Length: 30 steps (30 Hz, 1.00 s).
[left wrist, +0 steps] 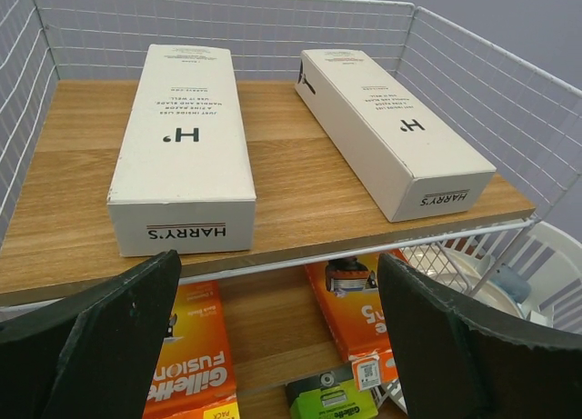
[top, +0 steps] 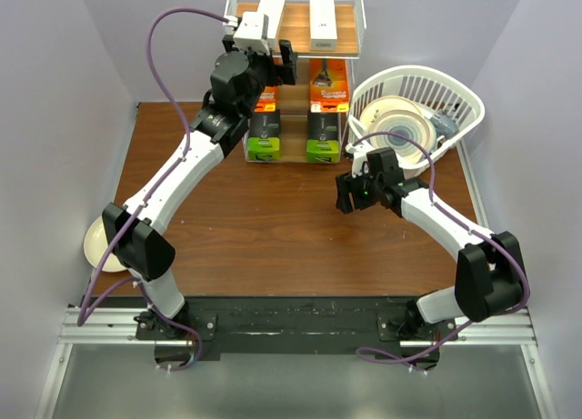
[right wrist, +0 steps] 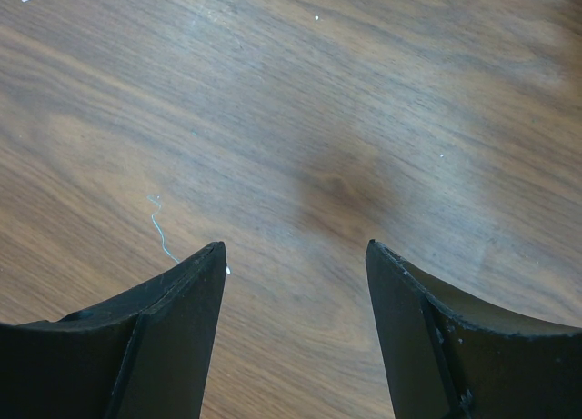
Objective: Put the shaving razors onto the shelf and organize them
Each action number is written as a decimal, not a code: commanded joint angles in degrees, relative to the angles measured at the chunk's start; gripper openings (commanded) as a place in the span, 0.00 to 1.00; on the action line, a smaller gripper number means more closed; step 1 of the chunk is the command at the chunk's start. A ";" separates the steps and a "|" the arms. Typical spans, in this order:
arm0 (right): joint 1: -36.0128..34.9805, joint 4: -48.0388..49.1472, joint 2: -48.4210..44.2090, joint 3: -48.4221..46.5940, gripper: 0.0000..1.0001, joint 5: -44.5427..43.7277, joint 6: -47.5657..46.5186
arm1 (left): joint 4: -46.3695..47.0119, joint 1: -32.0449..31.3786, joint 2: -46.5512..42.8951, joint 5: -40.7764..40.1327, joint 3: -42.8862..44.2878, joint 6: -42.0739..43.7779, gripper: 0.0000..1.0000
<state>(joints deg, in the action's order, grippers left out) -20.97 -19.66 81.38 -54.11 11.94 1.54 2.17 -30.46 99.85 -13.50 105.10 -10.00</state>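
Observation:
The shelf (top: 356, 19) stands at the back middle of the table, and all the shaving razors in view lie on it. Two long white boxes (left wrist: 182, 137) (left wrist: 386, 128) rest side by side on its top board (left wrist: 291, 183). Two orange cards (top: 329, 84) (top: 266, 98) lie on the middle tier. Two black boxes with lime-green ends (top: 265, 134) (top: 323, 135) sit on the bottom tier. My left gripper (top: 269, 57) (left wrist: 280, 283) hangs open just in front of the top board's edge, holding nothing. My right gripper (top: 347, 194) (right wrist: 296, 248) is open over bare wood.
A white slotted basket (top: 455, 92) with cream plates (top: 400, 128) sits right of the shelf, close behind my right arm. Another cream plate (top: 95, 242) lies at the table's left edge beside my left arm. Grey walls close in both sides.

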 commanded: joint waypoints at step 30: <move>0.14 0.76 0.35 -8.73 0.65 3.87 1.62 | -4.98 3.72 -24.35 8.21 -21.94 4.11 0.95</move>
<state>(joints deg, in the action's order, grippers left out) -20.93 -19.90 82.11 -56.86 13.08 1.63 -2.87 -30.68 83.59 -8.60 88.05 -8.73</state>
